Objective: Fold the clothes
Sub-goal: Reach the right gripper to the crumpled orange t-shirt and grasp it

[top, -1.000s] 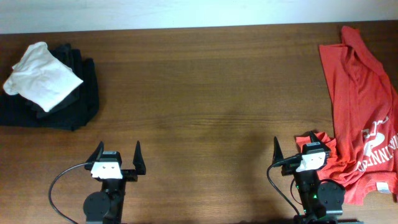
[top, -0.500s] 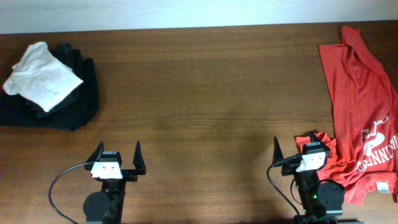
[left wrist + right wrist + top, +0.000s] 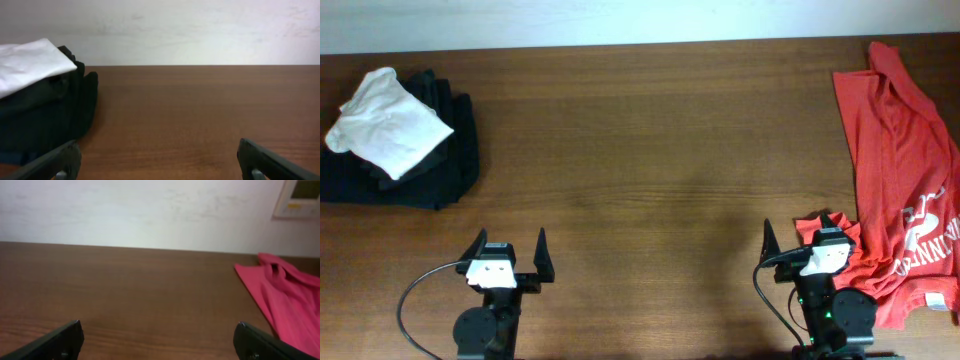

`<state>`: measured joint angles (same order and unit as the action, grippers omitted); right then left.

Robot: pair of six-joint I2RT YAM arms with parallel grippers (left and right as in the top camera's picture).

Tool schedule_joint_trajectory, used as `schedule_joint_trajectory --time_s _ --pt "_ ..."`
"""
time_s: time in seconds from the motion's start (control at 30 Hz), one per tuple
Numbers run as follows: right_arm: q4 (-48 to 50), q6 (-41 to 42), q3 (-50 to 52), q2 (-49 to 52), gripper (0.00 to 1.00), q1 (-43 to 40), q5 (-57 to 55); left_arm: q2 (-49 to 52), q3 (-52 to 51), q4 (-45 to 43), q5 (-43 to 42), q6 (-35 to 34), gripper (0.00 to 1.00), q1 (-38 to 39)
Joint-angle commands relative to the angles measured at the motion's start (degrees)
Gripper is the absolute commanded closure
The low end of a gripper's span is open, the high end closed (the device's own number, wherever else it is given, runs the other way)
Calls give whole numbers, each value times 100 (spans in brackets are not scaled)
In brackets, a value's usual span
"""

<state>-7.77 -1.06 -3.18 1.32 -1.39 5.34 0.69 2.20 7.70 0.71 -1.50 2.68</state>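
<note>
A red T-shirt [image 3: 905,170] with white lettering lies unfolded at the table's right edge; it also shows in the right wrist view [image 3: 285,290]. At the far left a folded white garment [image 3: 388,122] sits on a pile of folded black clothes [image 3: 440,160], also in the left wrist view [image 3: 35,110]. My left gripper [image 3: 508,250] is open and empty near the front edge, left of centre. My right gripper [image 3: 800,235] is open and empty near the front edge, its right finger next to the red shirt's lower corner.
The brown wooden table [image 3: 650,150] stretches between the two piles. A pale wall [image 3: 150,210] stands behind the table's far edge, with a small white panel [image 3: 299,197] on it at the right.
The right gripper has shifted very slightly to the right. Nothing else has moved.
</note>
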Motion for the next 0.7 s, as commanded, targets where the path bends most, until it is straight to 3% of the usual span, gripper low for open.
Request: schedule_joint_trajectory --time_s 0.0,0.13,0.3,0.53,0.67 --pt "-284 199 -638 282 1 24 -155 164 463 328 17 72 1 28" --pt "-728 203 -1274 979 1 26 -151 767 973 535 17 70 1 28" --pt "-1670 201 -2540 2557 1 24 -151 2221 1908 767 15 72 1 28" --pt "-2699 197 -4120 4699 1 24 280 4175 3550 1882 -422 92 1 28" --pt "-2835 651 -4197 5324 6 -98 -632 4813 4118 2212 -437 92 1 28"
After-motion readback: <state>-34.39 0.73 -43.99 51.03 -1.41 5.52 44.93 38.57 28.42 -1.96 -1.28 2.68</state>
